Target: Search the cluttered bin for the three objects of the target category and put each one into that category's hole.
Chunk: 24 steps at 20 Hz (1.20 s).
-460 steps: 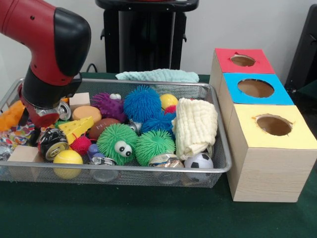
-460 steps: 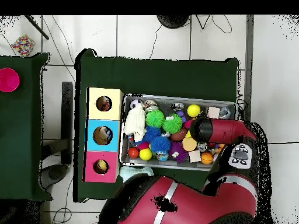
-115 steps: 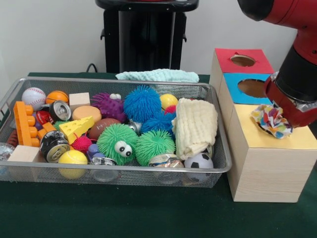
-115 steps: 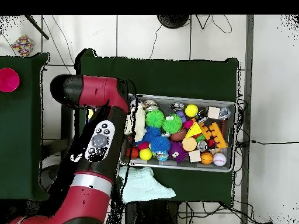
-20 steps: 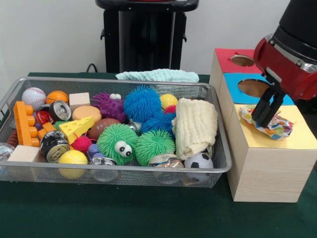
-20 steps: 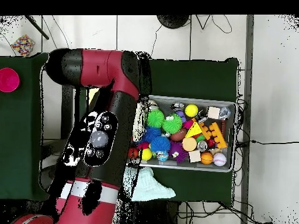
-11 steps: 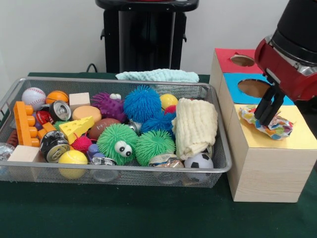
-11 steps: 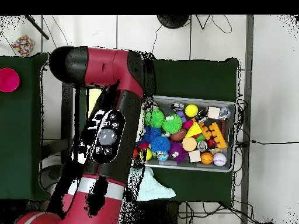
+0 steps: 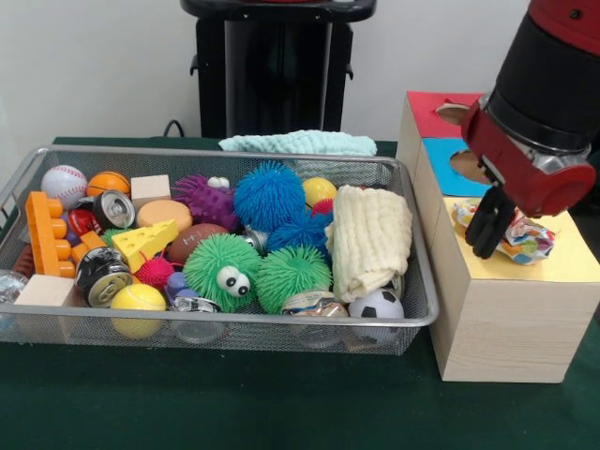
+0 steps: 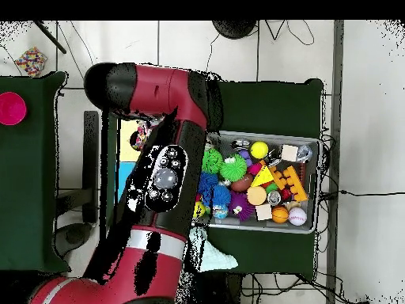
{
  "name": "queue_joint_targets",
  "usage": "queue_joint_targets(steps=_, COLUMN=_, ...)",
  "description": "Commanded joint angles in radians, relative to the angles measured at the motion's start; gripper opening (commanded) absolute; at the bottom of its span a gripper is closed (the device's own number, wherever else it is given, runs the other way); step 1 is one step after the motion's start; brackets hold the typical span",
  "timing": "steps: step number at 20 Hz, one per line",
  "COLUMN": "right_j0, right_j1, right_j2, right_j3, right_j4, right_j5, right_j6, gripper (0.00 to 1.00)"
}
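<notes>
Cloth (image 9: 520,234) sits bunched on the yellow box (image 9: 525,267) over its hole, not yet through, so your gripper (image 9: 489,225) hangs just beside it, fingers narrow and apparently empty, though the wrist hides part.

arm (image 9: 548,84): slants down from upper right | pincer (image 9: 489,228): pointing down, fingers close together, holding nothing

Even, soft indoor light fills the front view, bright enough that every colour reads clearly. Shadows are faint, pooling only under the wire bin (image 9: 216,323) on the dark tabletop (image 9: 281,412). The white wall (image 9: 94,66) shows no glare. The arm (image 9: 544,103) looks slightly soft-edged.
</notes>
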<state>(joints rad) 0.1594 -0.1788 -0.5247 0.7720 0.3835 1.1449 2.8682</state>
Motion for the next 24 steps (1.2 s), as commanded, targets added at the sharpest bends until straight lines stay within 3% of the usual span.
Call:
queue_joint_targets(steps=1, right_j0=-0.049, right_j1=0.046, right_j2=0.181, right_j3=0.101, right_j4=-0.001, right_j5=0.066, right_j6=-0.064, gripper=0.0)
queue_joint_targets(steps=4, right_j0=-0.065, right_j1=0.058, right_j2=0.196, right_j3=0.062, right_j4=-0.027, right_j5=0.169, right_j6=-0.125, gripper=0.0)
queue_joint_targets(steps=8, right_j0=-0.08, right_j1=0.038, right_j2=0.237, right_j3=0.081, right_j4=-0.021, right_j5=0.219, right_j6=-0.132, gripper=0.0)
queue_joint_targets(steps=19, right_j0=-0.084, right_j1=-0.029, right_j2=0.297, right_j3=0.15, right_j4=0.007, right_j5=0.254, right_j6=-0.064, gripper=0.0)
queue_joint_targets(steps=24, right_j0=-0.086, right_j1=-0.02, right_j2=0.325, right_j3=0.178, right_j4=0.012, right_j5=0.184, right_j6=-0.045, gripper=0.0)
